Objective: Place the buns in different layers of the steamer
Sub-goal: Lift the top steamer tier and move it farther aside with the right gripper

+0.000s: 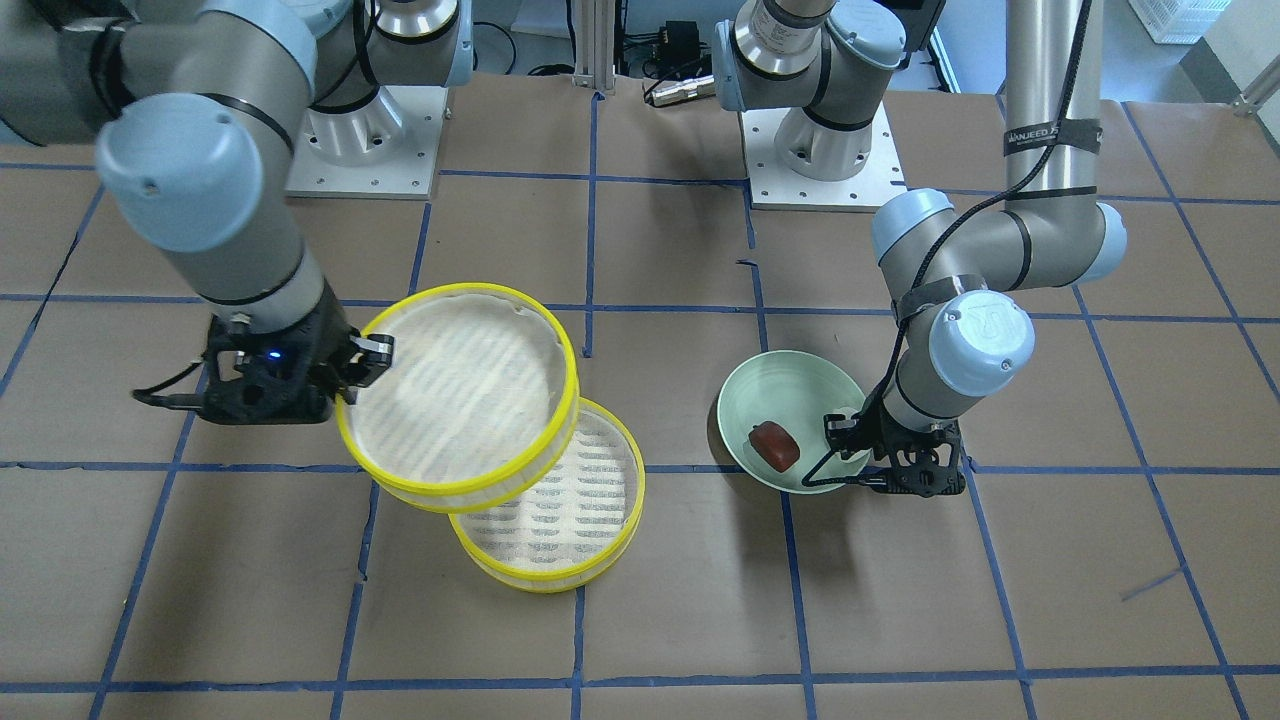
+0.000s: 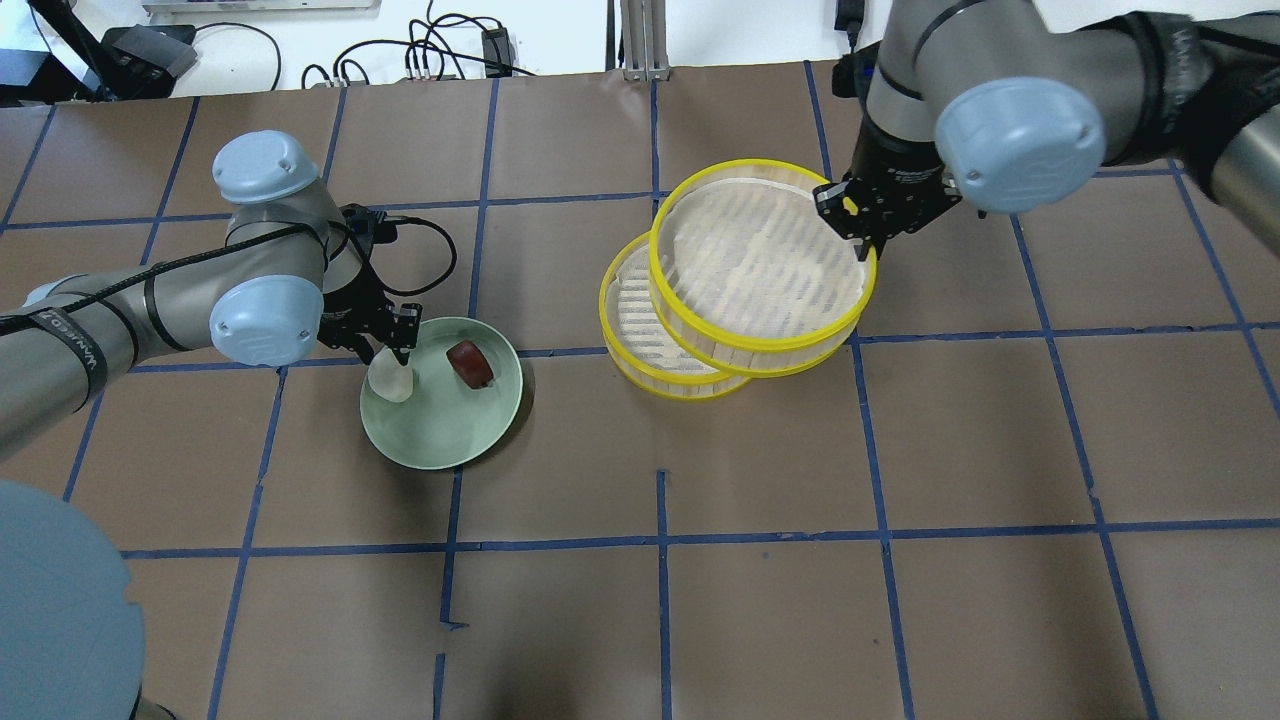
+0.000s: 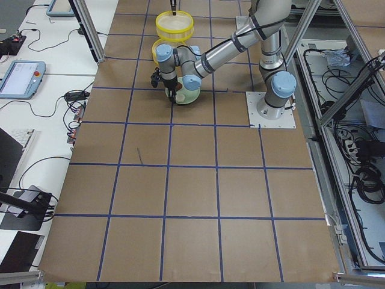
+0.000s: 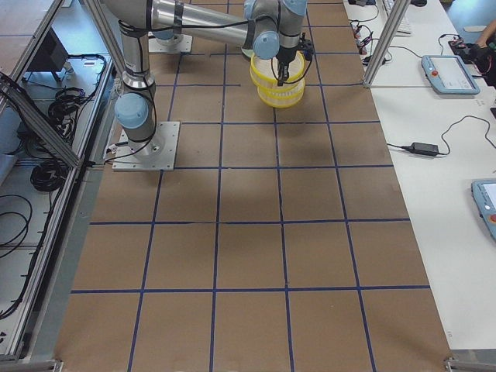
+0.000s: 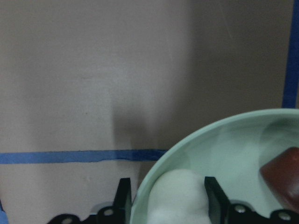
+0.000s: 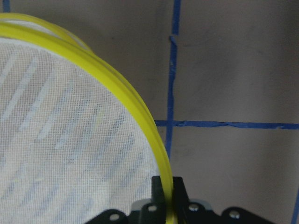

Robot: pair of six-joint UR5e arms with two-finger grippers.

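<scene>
My left gripper (image 2: 392, 352) is closing on the white bun (image 2: 390, 382) at the near-left rim of the pale green plate (image 2: 440, 430). In the left wrist view the white bun (image 5: 180, 200) sits between my fingers. The dark reddish-brown bun (image 2: 470, 363) lies in the plate. My right gripper (image 2: 850, 210) is shut on the yellow rim of the upper steamer layer (image 2: 760, 260). It holds that layer raised and offset over the lower steamer layer (image 2: 640, 330), which rests on the table. Both layers are empty.
The table is brown paper with blue tape lines. The two arm bases (image 1: 365, 140) stand at the robot's edge. Cables (image 2: 430, 60) lie beyond the far table edge.
</scene>
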